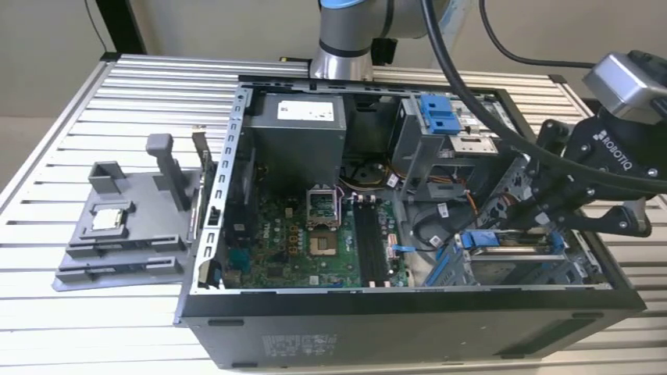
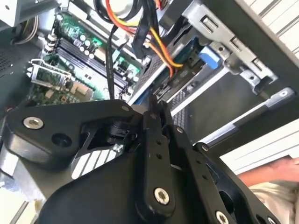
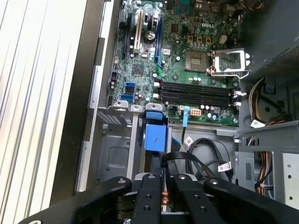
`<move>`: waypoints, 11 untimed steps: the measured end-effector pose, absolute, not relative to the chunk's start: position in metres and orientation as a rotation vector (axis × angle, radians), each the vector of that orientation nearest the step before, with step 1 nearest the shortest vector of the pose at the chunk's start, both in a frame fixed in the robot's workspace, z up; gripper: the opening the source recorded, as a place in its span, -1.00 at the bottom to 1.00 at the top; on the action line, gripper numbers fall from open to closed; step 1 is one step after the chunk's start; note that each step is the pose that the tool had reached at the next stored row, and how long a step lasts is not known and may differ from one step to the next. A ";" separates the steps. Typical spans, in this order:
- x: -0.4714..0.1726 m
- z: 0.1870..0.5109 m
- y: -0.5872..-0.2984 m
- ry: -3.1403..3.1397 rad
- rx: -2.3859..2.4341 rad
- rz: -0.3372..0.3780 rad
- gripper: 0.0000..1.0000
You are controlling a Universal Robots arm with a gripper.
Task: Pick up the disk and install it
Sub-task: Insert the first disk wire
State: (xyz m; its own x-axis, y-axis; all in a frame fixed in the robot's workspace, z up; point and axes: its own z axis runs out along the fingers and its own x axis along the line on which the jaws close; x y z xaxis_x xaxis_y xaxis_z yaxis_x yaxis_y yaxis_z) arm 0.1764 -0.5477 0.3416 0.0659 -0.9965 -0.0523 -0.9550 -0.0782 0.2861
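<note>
The disk [image 1: 513, 241] lies in the drive cage at the open computer case's corner on the exterior view's right, with its blue bracket [image 1: 482, 238] facing the motherboard. In the first wrist view the blue bracket [image 3: 154, 135] shows at the mouth of the metal bay. In the second wrist view the disk [image 2: 187, 77] sits in the bay under yellow and red wires. My gripper [image 1: 536, 215] hangs just over the disk's outer end. Both wrist views show its black fingers [image 3: 149, 186] pressed close together, shut, with the gripper [image 2: 156, 109] right at the disk's edge. I cannot tell whether they touch it.
A grey fixture [image 1: 125, 226] holding a small square chip [image 1: 108, 220] stands on the slatted table outside the case. Inside are the motherboard [image 1: 312, 242], power supply [image 1: 297, 117], an upper cage with a blue tab [image 1: 443, 113] and loose cables [image 1: 438, 226]. A hand [image 2: 275, 172] rests nearby.
</note>
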 end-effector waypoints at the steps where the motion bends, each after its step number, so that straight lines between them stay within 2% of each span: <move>1: 0.177 0.340 -0.548 -2.007 2.155 -0.351 -1.00; 11: 0.195 0.336 -0.549 -2.019 2.138 -0.365 -1.00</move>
